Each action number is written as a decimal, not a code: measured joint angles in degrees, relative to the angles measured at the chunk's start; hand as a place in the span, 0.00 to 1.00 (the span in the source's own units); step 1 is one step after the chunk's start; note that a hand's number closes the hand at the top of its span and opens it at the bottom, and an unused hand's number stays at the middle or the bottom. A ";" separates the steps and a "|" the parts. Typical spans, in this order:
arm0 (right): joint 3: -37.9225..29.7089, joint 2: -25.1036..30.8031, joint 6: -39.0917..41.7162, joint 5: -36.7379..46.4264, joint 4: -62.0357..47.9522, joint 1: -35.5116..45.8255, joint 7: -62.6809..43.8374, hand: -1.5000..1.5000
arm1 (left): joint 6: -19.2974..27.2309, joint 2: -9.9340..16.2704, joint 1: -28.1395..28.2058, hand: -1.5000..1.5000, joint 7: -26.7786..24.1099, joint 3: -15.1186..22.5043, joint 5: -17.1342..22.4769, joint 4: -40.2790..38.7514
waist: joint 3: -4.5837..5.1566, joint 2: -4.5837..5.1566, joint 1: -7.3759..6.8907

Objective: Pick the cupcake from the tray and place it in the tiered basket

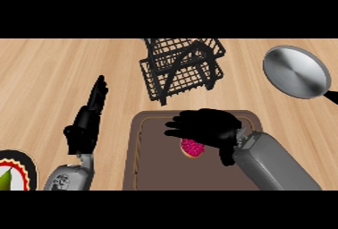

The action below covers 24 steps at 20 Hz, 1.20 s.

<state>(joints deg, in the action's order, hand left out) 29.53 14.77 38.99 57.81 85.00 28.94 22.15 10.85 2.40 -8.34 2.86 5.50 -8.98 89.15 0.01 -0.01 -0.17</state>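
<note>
My right hand (206,127) is over the brown tray (153,170), with its dark fingers nearly straight, pointing left, and spread above the cupcake (192,148). I can see the pink top of the cupcake peeking out just under the palm, and it sits on the tray near the middle. I cannot tell if the fingers are touching the cupcake or only hanging over it, so I cannot say if the hand has hold of it (the hand hides most of it from me). The grey arm of that hand comes in from the lower right. My left hand (91,114) is on the left side, over the bare wood of the bench (52,71). Its fingers are straight and point up toward the far side, and it holds nothing. It is resting there, well apart from the tray. The tiered basket (181,67) is made of black wire and stands on the bench past the far edge of the tray, near the right hand but not touching it. I see nothing inside it. A grey pan (297,71) lies on the bench at the far right, with its dark handle going off the edge. At the lower left corner I can see part of a plate (16,172) with a dark and red rim and something green on it.
</note>
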 measured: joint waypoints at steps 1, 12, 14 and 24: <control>-0.27 -0.14 0.34 0.13 0.51 -0.22 -0.13 0.00 | 0.42 -0.49 -0.27 0.50 0.23 0.22 -0.40 -0.12 | -0.01 0.01 0.03; -2.10 -4.53 -4.03 2.74 -5.43 -2.27 2.99 1.00 | -1.10 -0.32 0.68 0.50 -0.09 -0.92 0.09 0.54 | -0.01 0.01 -0.02; -2.18 -5.02 -6.72 3.53 -5.93 -3.09 4.23 1.00 | -0.50 -0.81 -0.03 0.50 0.61 -0.70 -0.55 0.57 | -0.01 0.01 0.00; -0.14 -11.23 -14.47 13.80 -7.61 -3.86 -6.55 1.00 | -0.91 -0.38 -0.55 0.50 -0.28 -1.38 -0.42 -0.63 | 0.27 -0.60 0.20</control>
<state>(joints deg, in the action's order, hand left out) 29.39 3.54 24.52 71.60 77.40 25.08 15.60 9.94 2.02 -8.89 2.57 4.11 -9.41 88.52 0.28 -0.61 0.04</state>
